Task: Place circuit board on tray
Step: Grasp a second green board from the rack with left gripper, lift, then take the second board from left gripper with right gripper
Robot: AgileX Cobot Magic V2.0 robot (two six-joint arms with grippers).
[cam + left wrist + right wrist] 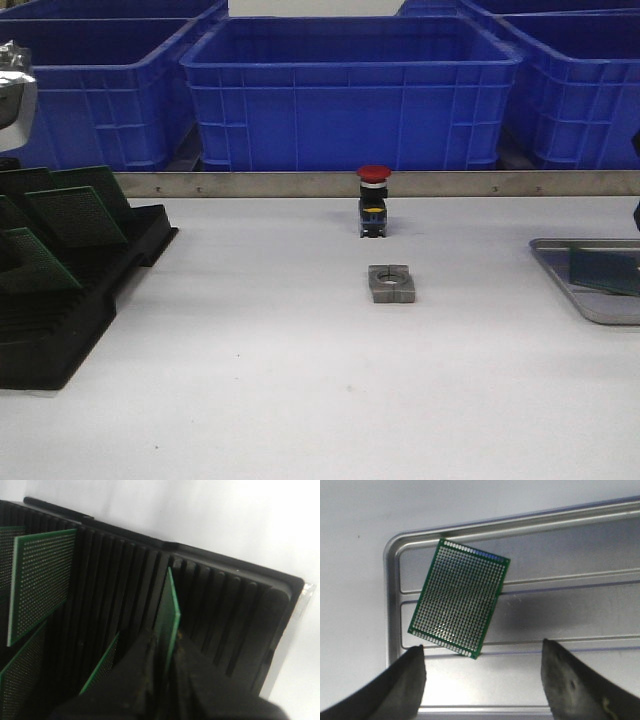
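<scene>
Tabletop [300, 400] in the front view is white, with a black slotted rack [90, 300] at its left edge holding several green circuit boards [75, 215] on edge. A red-capped push button [373, 200] stands near the middle, and a small metal block [391, 283] with a round hole lies just in front of it. The silver tray [560, 265] sits at the right edge with a circuit board [605, 268] lying flat in it. Blue bins [350, 90] line the back.

Left wrist view: the left gripper [166, 672] has its fingers [140, 675] clenched on the upper edge of an upright board [170, 610] standing in a slot of the rack [225, 615]. Other boards [40, 585] stand in nearby slots.

Right wrist view: the right gripper [482, 680] hangs over the tray [570, 545], its fingers [407, 685] spread wide apart and holding nothing. The perforated green board [459, 602] lies flat and askew on the ridged floor near a rounded corner.
</scene>
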